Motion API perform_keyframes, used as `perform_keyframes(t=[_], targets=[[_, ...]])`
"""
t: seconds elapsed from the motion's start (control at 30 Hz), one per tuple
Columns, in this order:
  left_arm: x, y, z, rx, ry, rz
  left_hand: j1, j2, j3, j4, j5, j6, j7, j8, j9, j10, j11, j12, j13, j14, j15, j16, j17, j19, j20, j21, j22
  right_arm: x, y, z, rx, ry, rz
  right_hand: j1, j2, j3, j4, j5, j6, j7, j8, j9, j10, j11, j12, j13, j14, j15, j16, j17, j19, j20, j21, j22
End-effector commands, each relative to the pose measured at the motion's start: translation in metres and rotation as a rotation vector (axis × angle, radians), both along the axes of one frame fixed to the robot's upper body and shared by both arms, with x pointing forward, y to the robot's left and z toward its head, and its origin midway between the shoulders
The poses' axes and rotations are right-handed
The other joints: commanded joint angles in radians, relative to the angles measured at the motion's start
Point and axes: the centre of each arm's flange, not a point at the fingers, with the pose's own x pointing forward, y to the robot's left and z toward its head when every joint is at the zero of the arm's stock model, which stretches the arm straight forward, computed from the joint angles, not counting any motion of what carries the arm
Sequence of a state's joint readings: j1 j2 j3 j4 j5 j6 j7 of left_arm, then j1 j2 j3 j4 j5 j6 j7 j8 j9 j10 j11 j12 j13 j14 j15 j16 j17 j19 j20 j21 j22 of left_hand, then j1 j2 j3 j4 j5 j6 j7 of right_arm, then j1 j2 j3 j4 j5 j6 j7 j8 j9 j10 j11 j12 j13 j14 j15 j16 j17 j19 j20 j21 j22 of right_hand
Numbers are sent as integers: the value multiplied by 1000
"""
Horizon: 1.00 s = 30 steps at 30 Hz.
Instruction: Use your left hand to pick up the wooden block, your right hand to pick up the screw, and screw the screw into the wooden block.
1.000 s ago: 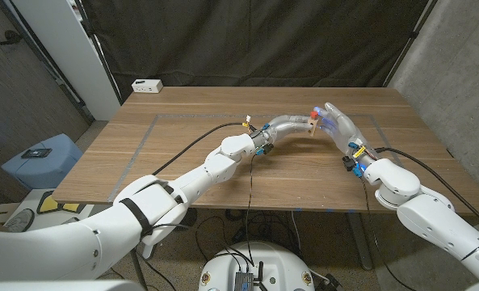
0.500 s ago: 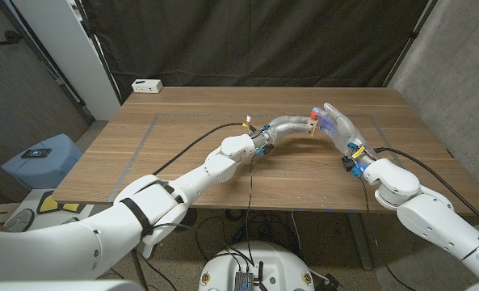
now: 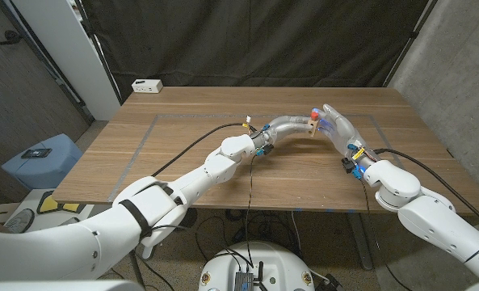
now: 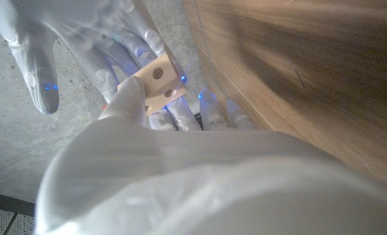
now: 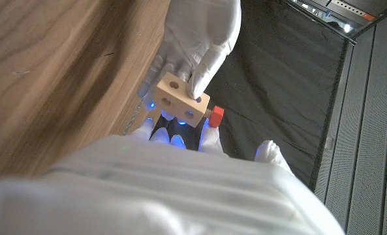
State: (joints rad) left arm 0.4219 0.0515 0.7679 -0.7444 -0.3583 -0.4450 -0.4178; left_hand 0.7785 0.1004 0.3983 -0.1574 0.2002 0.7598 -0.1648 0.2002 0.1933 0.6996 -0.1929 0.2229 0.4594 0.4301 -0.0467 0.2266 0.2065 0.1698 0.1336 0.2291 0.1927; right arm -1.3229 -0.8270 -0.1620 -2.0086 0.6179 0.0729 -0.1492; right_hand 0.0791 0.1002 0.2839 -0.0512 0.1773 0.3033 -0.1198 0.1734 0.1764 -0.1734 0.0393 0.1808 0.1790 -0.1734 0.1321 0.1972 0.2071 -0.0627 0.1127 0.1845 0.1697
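Observation:
The wooden block [image 3: 313,128], pale with round holes, is held above the table's far middle, pinched by my left hand [image 3: 290,125]. The holes show plainly on the block [image 4: 157,81] in the left wrist view, just past my left hand [image 4: 131,108]. A red screw [image 3: 315,114] sticks out of the block's upper end. In the right wrist view its red head [image 5: 215,116] juts from the end of the block [image 5: 180,101], which the left hand [image 5: 203,39] pinches. My right hand [image 3: 336,126] stands against the block's other side, fingers spread, thumb apart from the screw.
The wooden table [image 3: 182,153] has grey tape lines on both its halves. A white box [image 3: 147,85] sits at the far left corner. A black curtain hangs behind, with a blue stool [image 3: 41,158] on the floor to the left.

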Motion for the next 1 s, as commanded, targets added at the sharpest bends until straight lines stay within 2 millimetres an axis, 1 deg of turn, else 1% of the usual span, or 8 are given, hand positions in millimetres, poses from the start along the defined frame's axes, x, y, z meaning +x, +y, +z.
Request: perform_keyframes(t=[0.03, 0.5, 1.0], targets=[[-1, 0, -1, 1, 2, 1, 3, 11, 1, 4, 9, 28, 11, 4, 5, 5, 4, 6, 0, 6, -25, 6, 3, 6, 6, 5, 5, -4, -1, -1, 0, -5, -9, -3, 6, 9, 4, -1, -3, -2, 6, 0, -93, -6, 7, 2, -136, -6, 4, 1, -5, 4, 5, 3], [-1, 0, -4, 0, 11, 2, 2, 11, 1, 4, 9, 27, 13, 4, 5, 4, 5, 5, 0, 7, -25, 7, 3, 7, 6, 5, 5, -7, -3, -2, 5, -8, -17, -1, 6, 11, 3, 0, -1, -5, 8, 0, -92, -7, 8, 2, -133, -9, 5, 0, -2, 4, 7, 3], [-1, 3, -4, -5, 15, 3, 1, 11, 1, 4, 9, 26, 14, 3, 5, 5, 7, 6, 0, 6, -25, 6, 2, 8, 7, 6, 5, -10, -1, -9, 19, 3, -14, -1, 7, 14, 3, 0, 0, -8, 8, 0, -90, -7, 9, 2, -133, -10, 5, 0, 2, 4, 9, 3]])
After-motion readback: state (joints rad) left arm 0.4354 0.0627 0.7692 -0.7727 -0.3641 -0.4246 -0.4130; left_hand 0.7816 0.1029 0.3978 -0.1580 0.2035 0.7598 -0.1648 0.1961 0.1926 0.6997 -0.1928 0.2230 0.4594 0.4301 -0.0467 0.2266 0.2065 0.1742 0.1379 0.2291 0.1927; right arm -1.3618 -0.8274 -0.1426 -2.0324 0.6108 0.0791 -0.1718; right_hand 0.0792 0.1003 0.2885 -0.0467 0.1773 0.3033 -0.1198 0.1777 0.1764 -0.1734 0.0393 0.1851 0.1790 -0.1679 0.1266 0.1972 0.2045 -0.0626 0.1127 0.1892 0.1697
